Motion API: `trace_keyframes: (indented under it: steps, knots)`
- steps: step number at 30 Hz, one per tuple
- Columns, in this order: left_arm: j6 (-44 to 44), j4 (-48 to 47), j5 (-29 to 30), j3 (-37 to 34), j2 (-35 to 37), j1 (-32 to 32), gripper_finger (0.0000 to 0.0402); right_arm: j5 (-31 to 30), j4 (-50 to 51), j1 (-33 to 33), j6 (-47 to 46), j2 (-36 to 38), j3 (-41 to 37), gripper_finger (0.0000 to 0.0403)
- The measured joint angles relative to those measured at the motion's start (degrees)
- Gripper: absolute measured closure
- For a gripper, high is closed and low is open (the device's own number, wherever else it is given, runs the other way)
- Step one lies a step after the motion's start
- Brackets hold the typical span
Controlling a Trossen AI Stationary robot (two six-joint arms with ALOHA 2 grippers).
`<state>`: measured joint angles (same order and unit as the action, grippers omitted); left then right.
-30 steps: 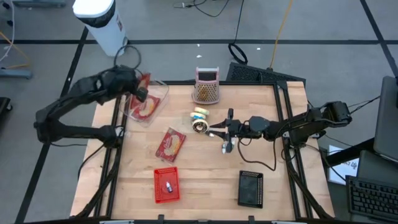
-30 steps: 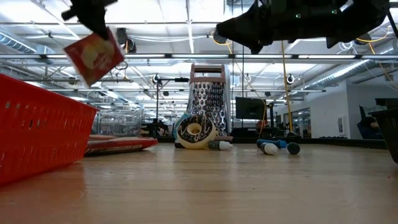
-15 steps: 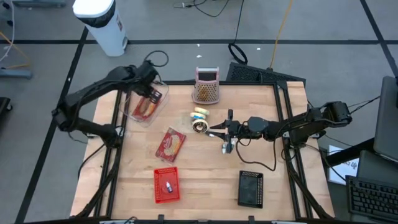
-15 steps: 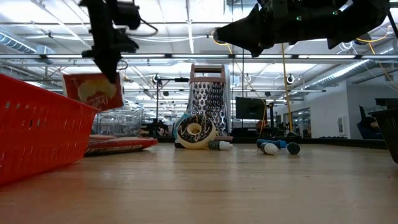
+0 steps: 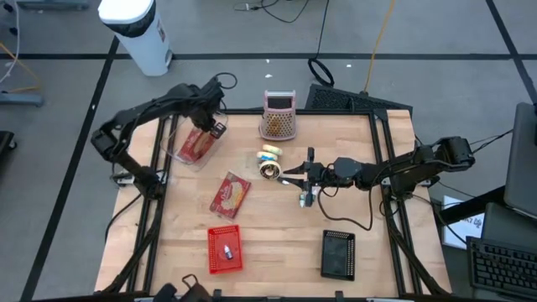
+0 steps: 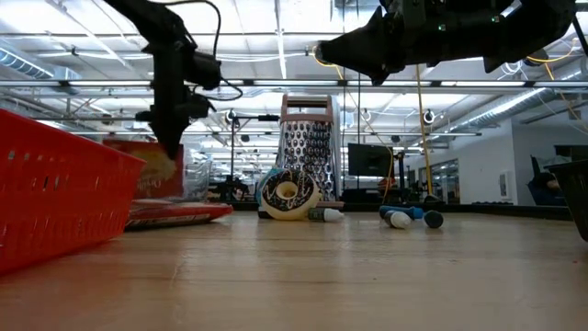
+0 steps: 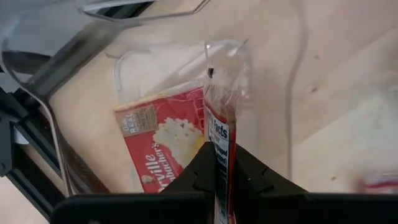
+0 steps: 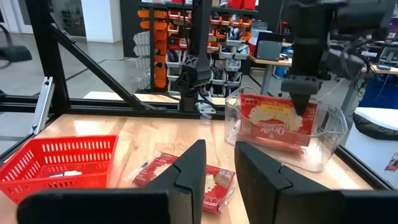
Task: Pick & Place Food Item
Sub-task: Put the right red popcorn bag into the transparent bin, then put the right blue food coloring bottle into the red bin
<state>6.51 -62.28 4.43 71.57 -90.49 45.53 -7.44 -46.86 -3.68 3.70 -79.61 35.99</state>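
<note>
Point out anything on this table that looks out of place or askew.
Nothing looks spilled or broken. One popcorn packet lies loose and slanted on the table, outside the clear bin where the left gripper holds another packet on edge.

Red popcorn packet [image 8: 277, 124] (white lettering); clear bin [image 8: 333, 134]; red basket [image 5: 225, 250].

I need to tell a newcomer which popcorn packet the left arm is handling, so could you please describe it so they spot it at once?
Start at the clear plastic bin on the table's far left corner. The left claw is shut on a red popcorn packet standing on edge inside that bin, above another lying flat in it. A third packet lies loose on the bare wood.
</note>
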Motion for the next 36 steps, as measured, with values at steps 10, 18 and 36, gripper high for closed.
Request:
trace_keyframes:
  steps: [10,18,36]
  knots:
    - [-0.38,0.01,-1.43,0.00,-4.58,1.36,0.0356,0.00,0.01,0.00,0.00,0.00,-0.02,0.0328]
    - [4.15,-0.84,3.65,0.00,-4.75,1.34,0.0295,0.00,0.05,0.00,-0.01,0.00,-0.02,0.0326]
    - [0.26,-5.68,13.80,1.08,-1.71,1.32,0.0145,0.00,0.21,0.00,-0.02,-0.02,-0.04,0.0323]
